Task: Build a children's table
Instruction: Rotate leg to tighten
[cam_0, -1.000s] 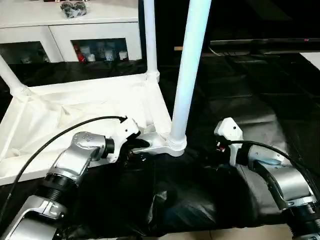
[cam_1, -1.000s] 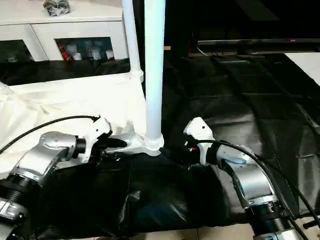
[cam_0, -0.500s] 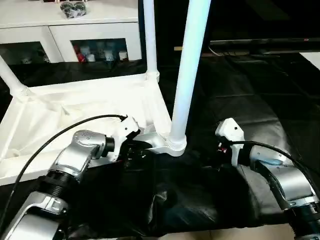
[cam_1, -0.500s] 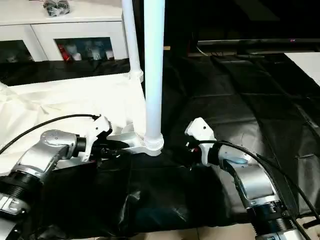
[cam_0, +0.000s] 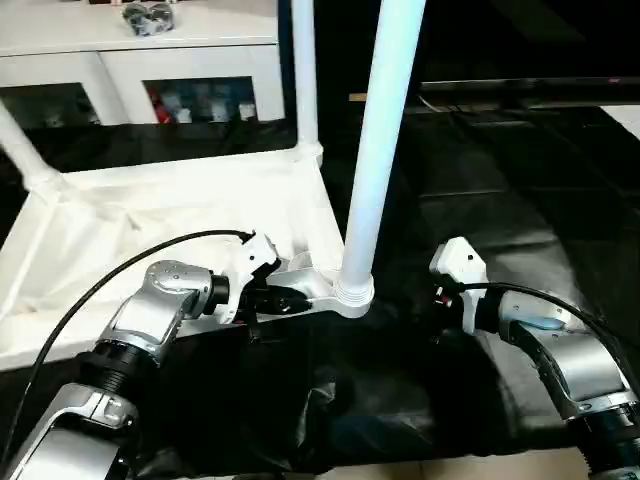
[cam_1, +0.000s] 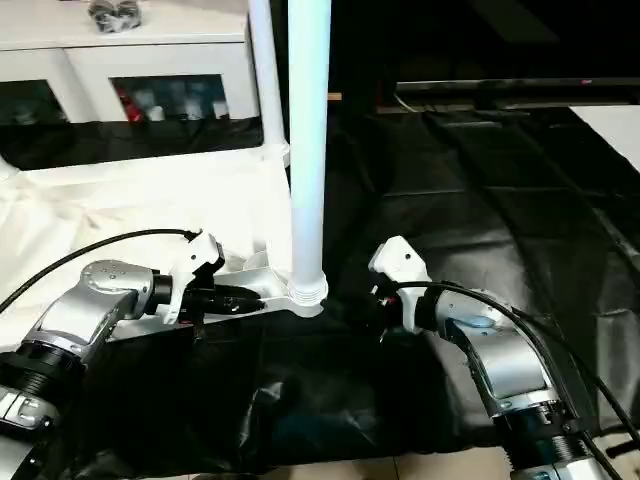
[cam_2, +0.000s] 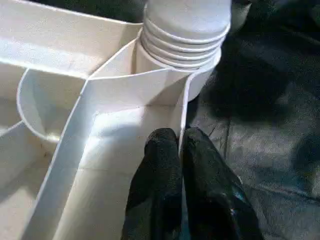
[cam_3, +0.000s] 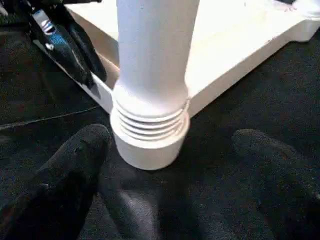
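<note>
The left gripper (cam_2: 181, 145) is pinched on the thin side wall of the tabletop (cam_0: 150, 220), one black finger (cam_2: 160, 165) inside the rim and the other outside, just beside the near right corner socket (cam_0: 352, 297). A white leg (cam_0: 378, 150) stands upright in that socket, its ribbed collar seated at the base. The right gripper (cam_3: 170, 150) sits on the other side of that corner with its two fingers (cam_3: 75, 155) spread wide — one to each side of the socket, near it but not touching it.

The tabletop lies upside down on the black-draped table (cam_0: 500, 180), its ribbed underside facing up, reaching from the near right corner toward the far left. Two more legs rise from it — one at the far right corner (cam_0: 303, 70), one at the far left corner (cam_0: 22, 150). Beyond the table stands a white cabinet (cam_0: 140, 60).
</note>
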